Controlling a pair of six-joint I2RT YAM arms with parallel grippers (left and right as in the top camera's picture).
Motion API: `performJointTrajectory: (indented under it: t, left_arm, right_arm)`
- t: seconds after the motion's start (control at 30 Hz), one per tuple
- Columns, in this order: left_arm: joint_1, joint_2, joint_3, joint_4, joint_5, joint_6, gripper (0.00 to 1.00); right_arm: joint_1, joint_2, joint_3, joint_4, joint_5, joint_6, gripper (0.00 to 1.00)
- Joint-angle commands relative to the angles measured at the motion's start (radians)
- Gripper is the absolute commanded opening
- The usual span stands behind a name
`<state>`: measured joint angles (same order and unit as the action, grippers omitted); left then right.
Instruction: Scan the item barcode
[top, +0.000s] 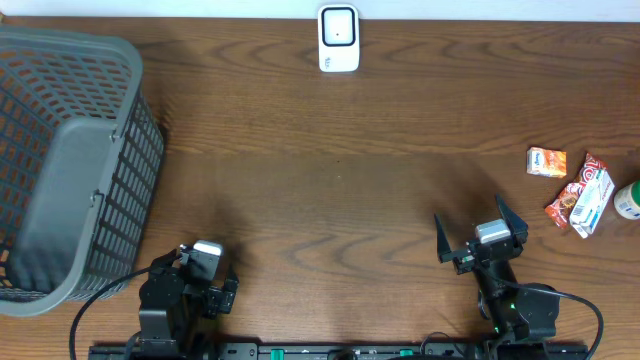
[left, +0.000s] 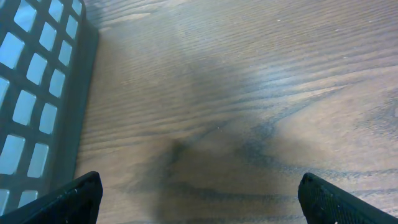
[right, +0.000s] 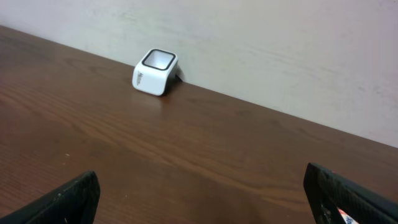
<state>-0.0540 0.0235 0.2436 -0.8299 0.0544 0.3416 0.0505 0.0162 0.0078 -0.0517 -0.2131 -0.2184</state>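
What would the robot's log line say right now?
left gripper: open, empty | right gripper: open, empty | scanner: far edge | snack packets: untouched, right side

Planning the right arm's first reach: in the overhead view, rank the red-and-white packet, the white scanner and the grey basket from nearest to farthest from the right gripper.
1. red-and-white packet, just off to the right of the right gripper.
2. white scanner, at the table's far edge, near the middle.
3. grey basket, far over on the left side.
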Motion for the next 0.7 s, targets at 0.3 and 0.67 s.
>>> performJointTrajectory:
  t: [0.3,0.67]
  left_arm:
    - [0.004,-0.007,-0.038,0.166,0.055,0.002,0.98]
    - [0.004,-0.008,-0.064,0.760,0.084,0.002,0.98]
  right_arm:
    - [-0.011,-0.011,-0.003,-0.004,-0.009,0.016,0.99]
    - [-0.011,-0.011,-0.003,-0.004,-0.009,0.016,0.99]
